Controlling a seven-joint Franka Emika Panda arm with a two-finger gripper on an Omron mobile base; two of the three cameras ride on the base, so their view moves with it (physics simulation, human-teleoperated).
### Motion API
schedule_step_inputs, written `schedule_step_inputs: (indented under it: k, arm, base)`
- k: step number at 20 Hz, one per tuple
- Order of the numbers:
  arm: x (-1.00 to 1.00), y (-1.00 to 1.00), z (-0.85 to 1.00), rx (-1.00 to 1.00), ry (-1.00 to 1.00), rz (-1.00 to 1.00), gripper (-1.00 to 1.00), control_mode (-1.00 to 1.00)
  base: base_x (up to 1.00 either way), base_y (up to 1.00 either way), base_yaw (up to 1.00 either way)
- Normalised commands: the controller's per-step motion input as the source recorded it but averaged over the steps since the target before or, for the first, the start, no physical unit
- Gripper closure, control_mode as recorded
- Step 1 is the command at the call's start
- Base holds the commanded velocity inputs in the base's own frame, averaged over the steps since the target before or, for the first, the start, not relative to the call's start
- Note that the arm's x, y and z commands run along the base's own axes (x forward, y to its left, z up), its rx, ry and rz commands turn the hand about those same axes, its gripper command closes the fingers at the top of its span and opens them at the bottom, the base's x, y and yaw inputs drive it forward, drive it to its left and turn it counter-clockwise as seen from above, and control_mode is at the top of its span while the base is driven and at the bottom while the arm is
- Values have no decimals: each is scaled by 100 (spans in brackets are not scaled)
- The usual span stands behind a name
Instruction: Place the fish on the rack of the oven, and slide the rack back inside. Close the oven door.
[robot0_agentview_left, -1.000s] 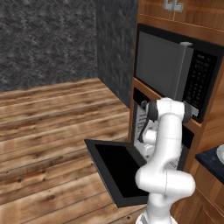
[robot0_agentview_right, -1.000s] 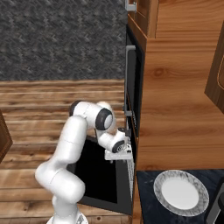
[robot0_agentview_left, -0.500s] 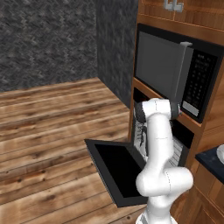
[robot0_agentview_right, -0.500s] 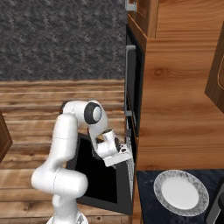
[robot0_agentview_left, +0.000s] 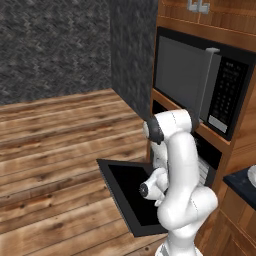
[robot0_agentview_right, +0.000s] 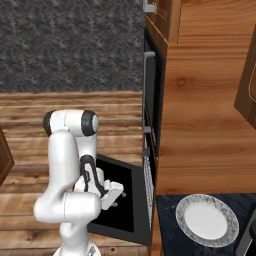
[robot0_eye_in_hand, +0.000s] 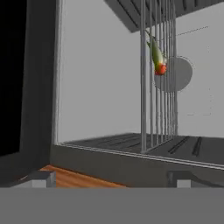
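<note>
My arm (robot0_agentview_left: 180, 170) is glossy white, built of thick rounded segments with dark grey bands at the joints. A round dark cap closes my elbow joint. My hand (robot0_agentview_right: 111, 192) is a boxy white block with small dark fingertips (robot0_eye_in_hand: 41, 178).

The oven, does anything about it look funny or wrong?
Nothing looks broken or spilled. The oven stands with its door dropped flat open over the wooden floor. In the hand view the fish lies on the rack inside. That view is rolled sideways, so the rack's bars look upright.
</note>
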Motion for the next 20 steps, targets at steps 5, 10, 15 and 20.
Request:
schedule_step_inputs:
  k: [5,10,15,20]
  arm:
    - [8,93,100,-26,-14,-8,-100,-100]
    - [13,86,100,-19,-1,-7,-100,-100]
    - [10,71,100,-13,0,-9,-100,-100]
    - [2,61,100,-9,1,-10,-100,-100]
  base:
    - [0,0,0]
    - [0,0,0]
    - [0,0,0]
    - [0,0,0]
